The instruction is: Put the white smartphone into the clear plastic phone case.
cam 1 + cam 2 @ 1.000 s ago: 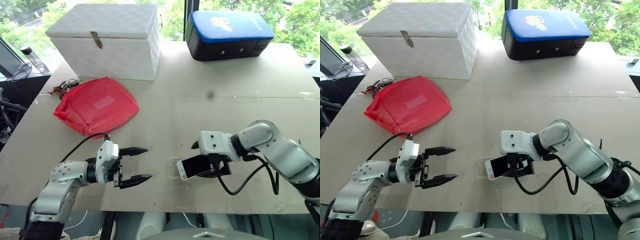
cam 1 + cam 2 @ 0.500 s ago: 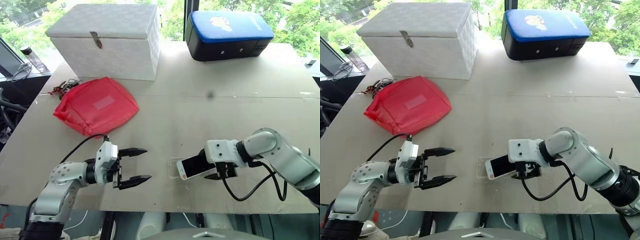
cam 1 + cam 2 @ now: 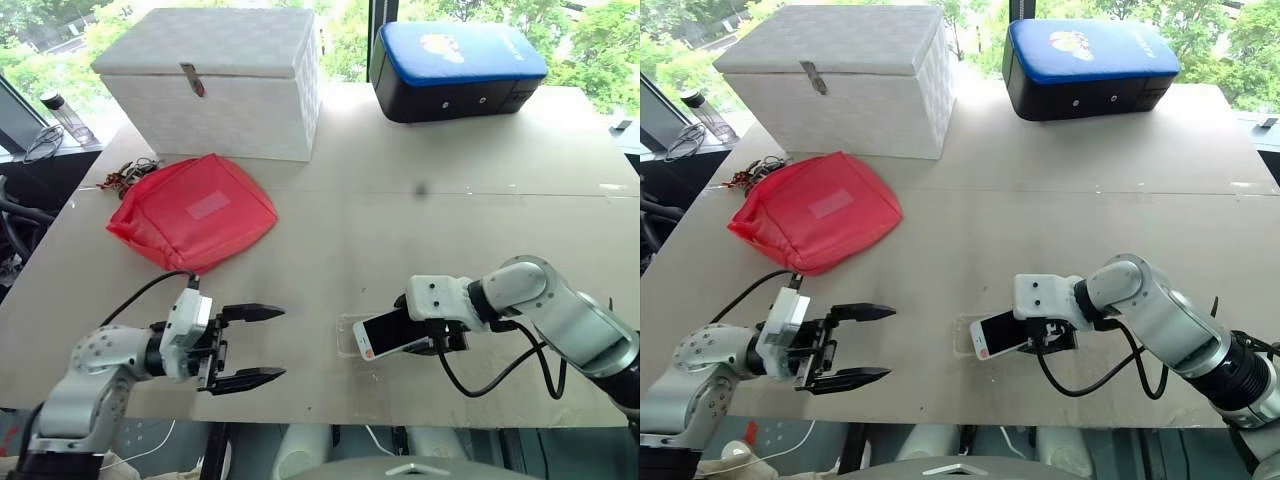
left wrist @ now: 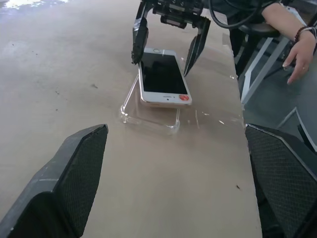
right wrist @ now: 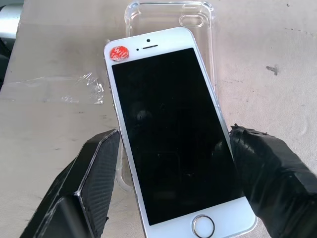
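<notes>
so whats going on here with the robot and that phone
The right gripper holds the white smartphone by its long edges, its fingers on either side, over the clear plastic phone case on the table. The phone lies askew on the case, one end overhanging, not yet seated. The left gripper hangs open to the side, holding nothing. A person's hand shows past the table edge.

You've got the table [image 3: 330, 230] with the smartphone [image 3: 385, 332] at 6 o'clock near the front edge, lying on the phone case [image 3: 348, 338], skewed, its end sticking out toward 3. Pouch [image 3: 193, 210] at 10 o'clock. Box [image 3: 215, 80] at 11, far edge. Speaker case [image 3: 460, 68] at 1, right of the box.
</notes>
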Tool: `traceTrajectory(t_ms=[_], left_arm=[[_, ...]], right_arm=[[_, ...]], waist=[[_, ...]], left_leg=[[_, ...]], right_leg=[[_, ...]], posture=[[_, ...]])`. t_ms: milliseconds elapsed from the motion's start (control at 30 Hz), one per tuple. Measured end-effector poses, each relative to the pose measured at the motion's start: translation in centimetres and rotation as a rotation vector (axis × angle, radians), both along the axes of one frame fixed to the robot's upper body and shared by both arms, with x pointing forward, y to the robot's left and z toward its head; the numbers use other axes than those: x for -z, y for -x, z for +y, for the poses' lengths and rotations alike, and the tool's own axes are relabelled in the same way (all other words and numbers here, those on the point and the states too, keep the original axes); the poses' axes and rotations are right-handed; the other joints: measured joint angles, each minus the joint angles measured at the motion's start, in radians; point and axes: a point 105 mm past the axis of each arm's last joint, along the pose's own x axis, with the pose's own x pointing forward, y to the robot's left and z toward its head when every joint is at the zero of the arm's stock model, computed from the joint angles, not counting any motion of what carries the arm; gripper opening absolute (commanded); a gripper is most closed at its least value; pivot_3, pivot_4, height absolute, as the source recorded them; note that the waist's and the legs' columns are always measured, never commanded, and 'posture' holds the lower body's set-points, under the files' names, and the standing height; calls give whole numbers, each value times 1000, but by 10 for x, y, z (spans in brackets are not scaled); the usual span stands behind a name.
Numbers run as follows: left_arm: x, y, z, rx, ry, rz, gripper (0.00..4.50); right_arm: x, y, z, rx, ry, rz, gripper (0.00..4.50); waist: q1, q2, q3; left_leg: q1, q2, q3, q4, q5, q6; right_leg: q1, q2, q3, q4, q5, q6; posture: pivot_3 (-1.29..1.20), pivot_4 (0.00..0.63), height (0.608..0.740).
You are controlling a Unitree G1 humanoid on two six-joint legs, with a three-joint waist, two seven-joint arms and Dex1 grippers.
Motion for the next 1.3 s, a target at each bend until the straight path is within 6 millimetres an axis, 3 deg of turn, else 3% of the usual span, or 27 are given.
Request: traceTrajectory(t_ms=[267,1033,1167,1300], left_arm=[[-2,0,5,-9,-15,2,4500],[-3,-3,-3,-52,-4,-22,4500],[-4,-3,-4,-55,-5,-26,4500],[-3,-3,-5,-55,-4,-22,4500]], right_arm=[[2,-3,-1,-5,3,-8,3707],[9,-4,-1,-38,22,-42,3707],[7,-4,1,-49,17,-55,2813],[7,-4,1,-54,16,-60,2687]], waist=[[0,0,0],[-1,0,0],[-1,-1,-1],[-1,-1,-1]], left_leg=[[0,0,0,0,0,0],[1,0,0,0,0,0],[1,0,0,0,0,0],[1,0,0,1,0,0]], right_leg=[[0,0,0,0,0,0],[1,0,0,1,0,0],[1,0,0,1,0,0],[1,0,0,1,0,0]], posture=[[0,150,740],[0,150,740],[0,150,740],[0,150,740]])
